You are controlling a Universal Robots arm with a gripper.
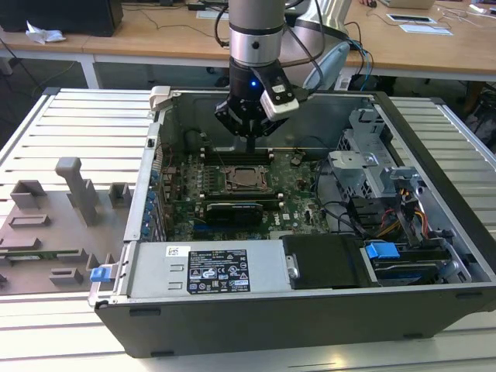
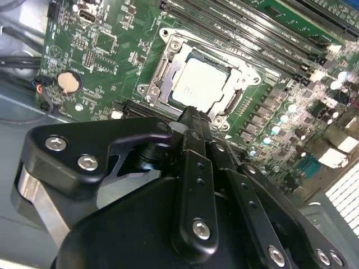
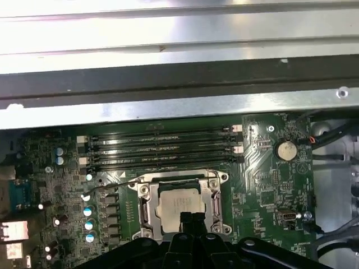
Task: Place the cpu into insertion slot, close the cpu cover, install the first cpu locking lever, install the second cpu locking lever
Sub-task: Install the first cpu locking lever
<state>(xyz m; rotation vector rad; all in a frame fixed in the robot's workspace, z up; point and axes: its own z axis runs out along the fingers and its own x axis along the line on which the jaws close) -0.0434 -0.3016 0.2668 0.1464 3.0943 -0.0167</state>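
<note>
The cpu (image 2: 201,84) (image 3: 178,202) lies flat in the insertion slot (image 1: 246,178) on the green motherboard, its pale metal top showing. The cpu cover (image 2: 238,78) (image 3: 185,180) is a silvery frame lying down around the chip. A thin wire locking lever (image 3: 106,188) sticks out sideways from the socket's corner, unlatched. My gripper (image 1: 249,146) (image 2: 193,115) (image 3: 190,216) hangs just above the socket's edge. Its black fingers are shut together with nothing between them, and the tips cover one rim of the chip in both wrist views.
Long black memory slots (image 3: 162,147) run beside the socket, and a long black card (image 1: 232,209) lies on its other side. The case walls (image 1: 155,155), a drive cage (image 1: 372,167) and cables surround the board. A grey fixture tray (image 1: 54,225) sits at the exterior view's left.
</note>
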